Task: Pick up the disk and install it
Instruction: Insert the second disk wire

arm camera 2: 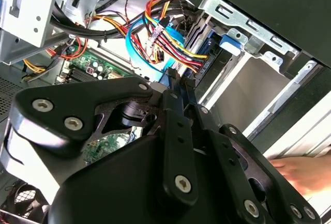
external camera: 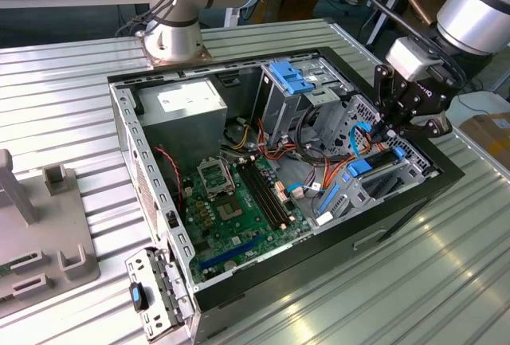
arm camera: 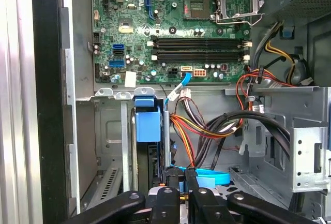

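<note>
A: Inside the open black computer case (external camera: 239, 297), drive bay side: black gripper (arm camera: 176, 195) clamped on the cable connector at the end of the dark-grey blue-framed disk (arm camera: 148, 123), standing edgewise in the bay.

B: Risk: orange-yellow cable bundle (arm camera: 207, 131) just beside could snag, jamming it.

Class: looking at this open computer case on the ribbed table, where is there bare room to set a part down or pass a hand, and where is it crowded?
Free: the ribbed table on the exterior view's left of the case, and the strip in front of it. Inside, the metal floor beside the disk is bare. Crowded: the cables by the gripper, and the motherboard.
</note>
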Action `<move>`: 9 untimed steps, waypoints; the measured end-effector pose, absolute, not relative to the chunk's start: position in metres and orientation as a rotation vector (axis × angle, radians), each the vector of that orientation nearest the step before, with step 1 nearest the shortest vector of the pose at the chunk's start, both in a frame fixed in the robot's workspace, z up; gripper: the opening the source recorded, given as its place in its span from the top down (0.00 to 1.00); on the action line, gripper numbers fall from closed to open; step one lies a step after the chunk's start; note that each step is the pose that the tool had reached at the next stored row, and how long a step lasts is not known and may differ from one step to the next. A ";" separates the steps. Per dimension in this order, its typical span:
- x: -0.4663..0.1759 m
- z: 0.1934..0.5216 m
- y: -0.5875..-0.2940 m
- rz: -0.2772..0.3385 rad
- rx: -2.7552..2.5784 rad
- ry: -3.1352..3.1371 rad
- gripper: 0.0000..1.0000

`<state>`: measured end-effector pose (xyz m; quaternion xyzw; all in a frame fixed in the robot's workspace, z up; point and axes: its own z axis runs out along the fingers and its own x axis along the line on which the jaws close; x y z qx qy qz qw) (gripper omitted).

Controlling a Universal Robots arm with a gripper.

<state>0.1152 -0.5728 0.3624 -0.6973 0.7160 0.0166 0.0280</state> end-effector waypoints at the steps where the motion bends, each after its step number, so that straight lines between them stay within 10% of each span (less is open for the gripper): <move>1: 0.115 0.362 -0.573 0.051 -2.152 2.210 0.84; 9: 0.115 0.362 -0.581 0.040 -2.158 2.215 0.84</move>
